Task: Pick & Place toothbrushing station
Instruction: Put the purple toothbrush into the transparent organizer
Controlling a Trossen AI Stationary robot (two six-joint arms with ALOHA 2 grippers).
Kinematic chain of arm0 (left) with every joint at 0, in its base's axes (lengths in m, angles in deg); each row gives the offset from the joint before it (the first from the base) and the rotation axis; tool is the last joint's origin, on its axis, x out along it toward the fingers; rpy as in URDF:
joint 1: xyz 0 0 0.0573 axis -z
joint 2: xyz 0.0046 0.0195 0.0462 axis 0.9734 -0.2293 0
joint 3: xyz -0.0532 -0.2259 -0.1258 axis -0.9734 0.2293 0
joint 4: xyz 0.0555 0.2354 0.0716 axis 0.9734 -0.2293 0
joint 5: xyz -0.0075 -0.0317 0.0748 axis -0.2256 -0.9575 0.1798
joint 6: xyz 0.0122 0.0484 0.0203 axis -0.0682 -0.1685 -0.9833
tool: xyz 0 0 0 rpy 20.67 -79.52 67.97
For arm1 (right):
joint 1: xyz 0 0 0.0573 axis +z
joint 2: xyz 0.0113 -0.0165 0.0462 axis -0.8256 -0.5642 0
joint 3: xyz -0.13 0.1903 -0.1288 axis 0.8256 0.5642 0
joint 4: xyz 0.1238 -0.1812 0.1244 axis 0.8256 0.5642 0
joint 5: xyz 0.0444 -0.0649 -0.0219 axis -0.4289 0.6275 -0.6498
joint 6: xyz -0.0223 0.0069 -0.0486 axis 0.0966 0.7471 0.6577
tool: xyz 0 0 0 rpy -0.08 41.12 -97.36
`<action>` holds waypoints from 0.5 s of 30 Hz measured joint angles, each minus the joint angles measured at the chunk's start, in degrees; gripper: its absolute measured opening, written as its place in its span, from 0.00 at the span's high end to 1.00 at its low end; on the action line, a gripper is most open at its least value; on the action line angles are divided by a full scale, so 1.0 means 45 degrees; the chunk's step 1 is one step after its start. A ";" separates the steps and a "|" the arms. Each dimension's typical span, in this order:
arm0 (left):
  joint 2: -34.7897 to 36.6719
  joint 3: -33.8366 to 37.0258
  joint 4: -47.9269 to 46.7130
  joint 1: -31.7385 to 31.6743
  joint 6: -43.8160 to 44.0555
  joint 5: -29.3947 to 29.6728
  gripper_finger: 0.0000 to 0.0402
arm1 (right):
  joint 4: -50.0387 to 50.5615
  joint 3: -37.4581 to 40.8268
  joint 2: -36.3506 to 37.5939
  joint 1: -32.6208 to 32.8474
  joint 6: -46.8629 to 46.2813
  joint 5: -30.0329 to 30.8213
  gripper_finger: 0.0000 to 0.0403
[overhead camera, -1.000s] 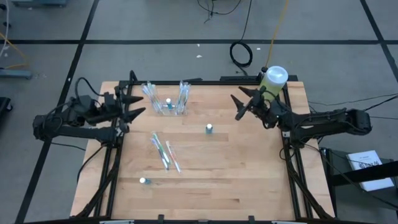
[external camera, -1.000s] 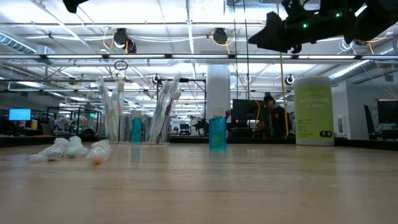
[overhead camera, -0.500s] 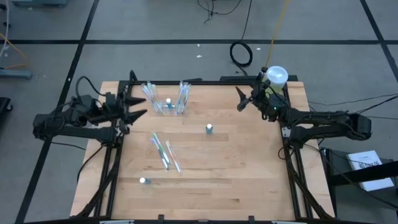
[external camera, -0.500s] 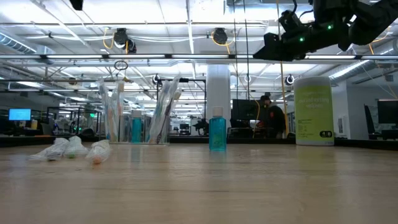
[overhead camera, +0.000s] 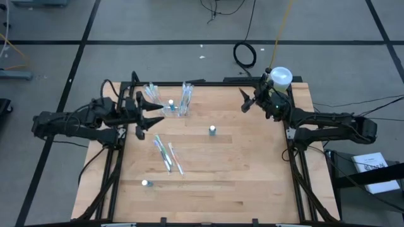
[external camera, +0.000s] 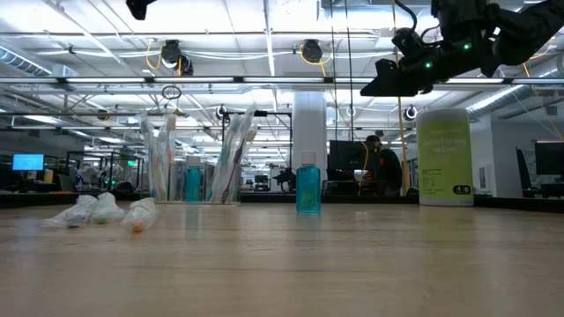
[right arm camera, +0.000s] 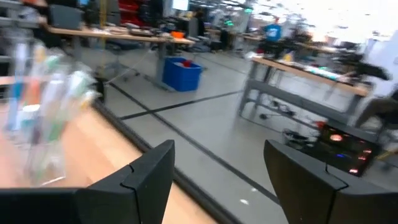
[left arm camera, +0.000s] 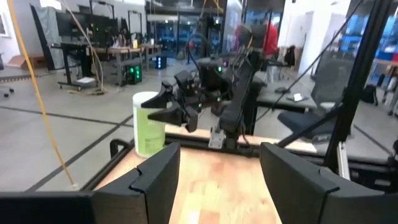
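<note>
The toothbrushing station [overhead camera: 169, 102] is a clear holder with toothbrushes standing in it. It rests on its base near the table's far edge, left of centre, and also shows in the low view [external camera: 198, 167] and blurred in the right wrist view [right arm camera: 37, 124]. My left gripper [overhead camera: 158, 115] hangs open above the table just left of it, pointing level toward it, with nothing between its fingers [left arm camera: 155, 180]. My right gripper [overhead camera: 243, 102] is open and raised at the far right, beside the green bottle [overhead camera: 279, 79].
A small blue bottle [overhead camera: 213, 130] stands mid-table, another [overhead camera: 146, 183] near the front left. Wrapped toothbrushes [overhead camera: 166, 154] lie left of centre. The large green bottle with its white cap [external camera: 445, 158] stands at the far right corner. A black frame [overhead camera: 208, 82] rims the table.
My left gripper has gone toward the table's right, closing in on the toothbrushing station, and stays open. My right gripper has swung toward the far edge near the green bottle, sunk a little and turned. No object has moved.
</note>
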 joint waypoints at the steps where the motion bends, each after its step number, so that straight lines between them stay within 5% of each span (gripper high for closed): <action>1: -0.0069 0.0000 -0.0009 0.0000 -0.0021 0.0004 0.43 | 0.0040 0.0000 0.0000 -0.0014 -0.0086 -0.0221 0.40; 15: 0.0718 0.0000 -0.0104 0.0000 0.0617 0.1649 0.43 | -0.0401 0.0000 0.0000 -0.0039 -0.0549 -0.4183 0.40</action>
